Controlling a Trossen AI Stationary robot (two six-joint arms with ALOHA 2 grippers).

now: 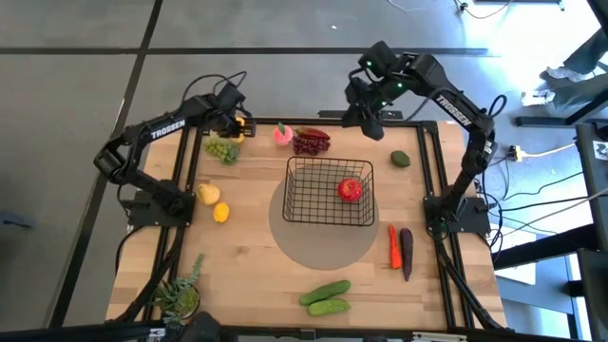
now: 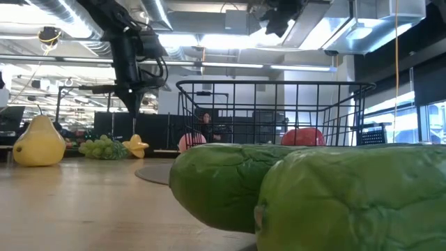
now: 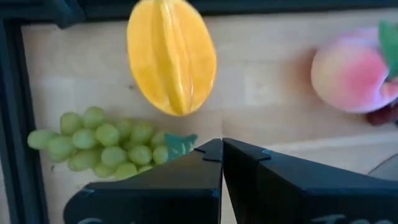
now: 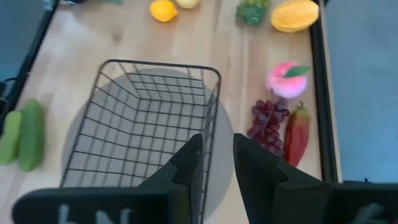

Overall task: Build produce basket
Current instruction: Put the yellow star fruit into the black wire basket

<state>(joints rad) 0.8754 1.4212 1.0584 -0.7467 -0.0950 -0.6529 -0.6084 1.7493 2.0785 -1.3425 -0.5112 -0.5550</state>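
The black wire basket [image 1: 306, 195] stands on a grey round mat at the table's middle, with a red apple [image 1: 350, 189] inside it. My left gripper [image 1: 235, 124] hangs shut near the far left corner, fingers pointing down between the green grapes [image 3: 102, 144] and a yellow ribbed fruit [image 3: 171, 56]; it holds nothing. My right gripper [image 1: 365, 116] is raised above the far edge, open by a narrow gap [image 4: 217, 152], and looks down on the basket [image 4: 149, 118]. A pink peach [image 1: 282, 135] and purple grapes [image 1: 309, 143] lie beyond the basket.
A yellow pear-like fruit [image 1: 208, 195] and a lemon [image 1: 221, 213] lie left of the basket. A green fruit [image 1: 401, 159], a carrot [image 1: 392, 246] and an eggplant [image 1: 407, 253] lie to its right. Two cucumbers [image 1: 325, 296] sit near the front edge, a pineapple at the near left corner.
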